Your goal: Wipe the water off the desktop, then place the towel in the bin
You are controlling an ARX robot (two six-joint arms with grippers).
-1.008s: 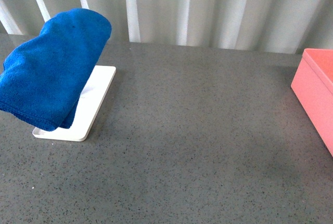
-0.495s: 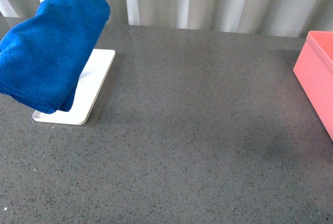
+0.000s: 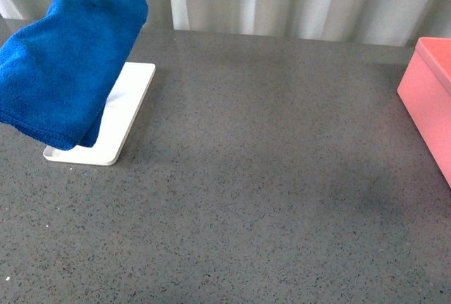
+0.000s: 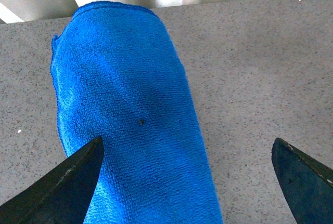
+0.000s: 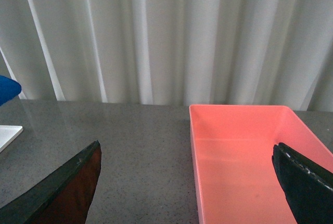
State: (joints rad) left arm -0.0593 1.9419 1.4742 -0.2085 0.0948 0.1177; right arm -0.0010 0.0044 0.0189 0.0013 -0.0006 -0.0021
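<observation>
Stretching to pale curtains, speckled grey desktop; left jaws and right jaws released.

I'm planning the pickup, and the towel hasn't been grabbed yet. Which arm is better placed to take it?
Left. The left gripper hangs open just above the towel, which lies between its fingers in the wrist view. The right gripper faces the bin on the opposite side.

Wide open lane across the middle of the bench, bare surface all the way. Far left, the towel humps high over a white tray and blocks that corner. Far right, the bin walls off the edge. The curtain closes the back.
</observation>
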